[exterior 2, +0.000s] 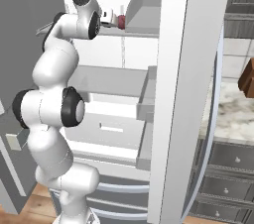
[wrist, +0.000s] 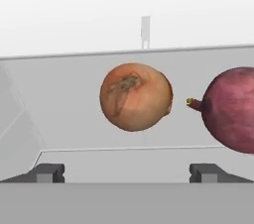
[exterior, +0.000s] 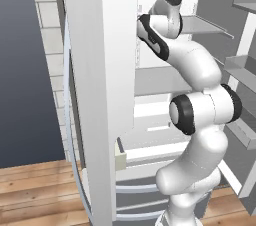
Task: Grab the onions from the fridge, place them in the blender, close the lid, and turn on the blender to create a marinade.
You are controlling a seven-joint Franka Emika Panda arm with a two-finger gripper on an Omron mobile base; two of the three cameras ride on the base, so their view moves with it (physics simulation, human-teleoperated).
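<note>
With its jaws spread wide and holding nothing, the gripper (wrist: 127, 172) faces the orange-brown onion (wrist: 136, 97) on the fridge shelf (wrist: 74, 77), so I would drive straight in centred on it, minding the red-purple onion (wrist: 230, 110) just beside, with bare shelf on the other side.

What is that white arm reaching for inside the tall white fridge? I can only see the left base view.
Observer: A round orange-brown onion on a white shelf, straight ahead of the gripper in the hand view.
Operator: Anything else there?
Observer: A dark red-purple onion beside it, pointed tip toward the orange one, not touching.
Operator: Has it grabbed anything?
Observer: No; the jaws stand open, short of both.
</note>
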